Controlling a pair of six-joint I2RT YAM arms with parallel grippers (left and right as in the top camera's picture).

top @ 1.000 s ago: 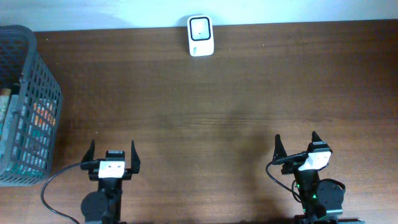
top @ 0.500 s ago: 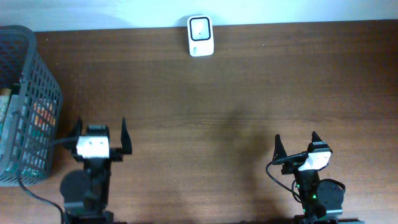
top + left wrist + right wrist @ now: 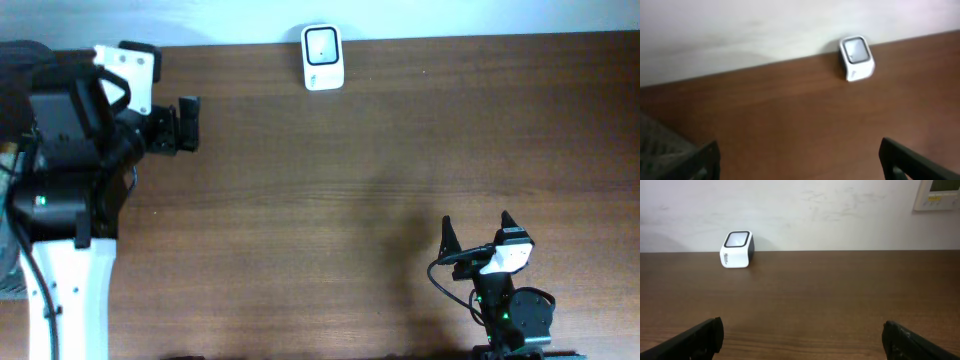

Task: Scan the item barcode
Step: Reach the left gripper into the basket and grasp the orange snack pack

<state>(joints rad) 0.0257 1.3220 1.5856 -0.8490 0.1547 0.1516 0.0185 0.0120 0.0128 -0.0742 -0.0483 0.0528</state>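
**Both grippers empty; no item has reached the scanner yet**

The left gripper [image 3: 800, 146] is held high over the 9 to 10 o'clock side of the table [image 3: 400, 130], its jaws wide apart with nothing between them. The right gripper [image 3: 477, 222] waits at 5 o'clock, also spread and empty. The white scanner [image 3: 322, 58] stands at 12 o'clock on the table's far edge, window facing up. The item itself is not in view. It is probably in the grey mesh basket [image 3: 660, 150] at 9 o'clock, which the left arm [image 3: 70, 150] mostly covers, so its contents cannot be made out. To do this step well, the left gripper should come down straight into the basket, clear of the mesh wall. It should grip one item by its plain sides, leaving the barcode bare to face the scanner window.
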